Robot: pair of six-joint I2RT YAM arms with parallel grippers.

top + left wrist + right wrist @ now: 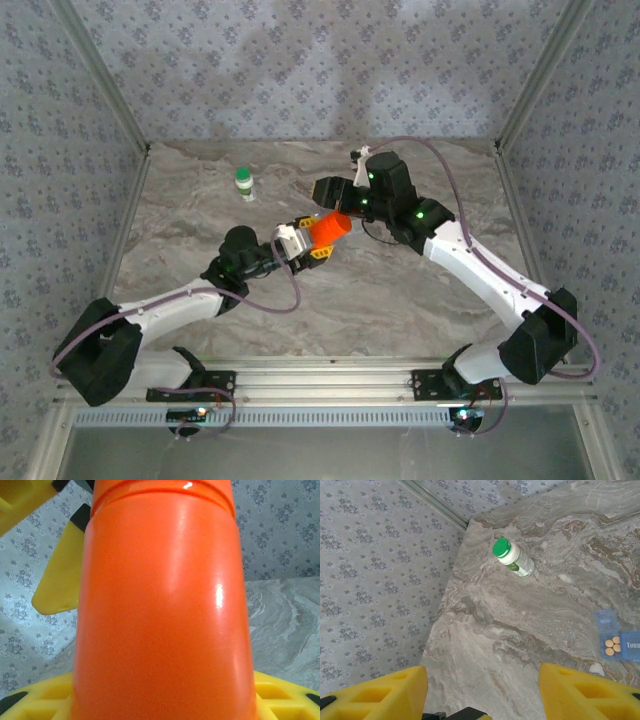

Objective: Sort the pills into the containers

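My left gripper is shut on an orange bottle, held tilted above the middle of the table. In the left wrist view the orange bottle rises between my yellow fingers, its cap at the top. My right gripper hovers just beyond the cap, open, its yellow fingers beside the bottle's upper left. In the right wrist view the right gripper has only bare table between its jaws. The blue pill box lies at the right edge, one compartment open with orange pills in it.
A white bottle with a green cap stands at the back left of the marble table; from the right wrist it is the white bottle near the patterned wall. Patterned walls close in the left, back and right sides.
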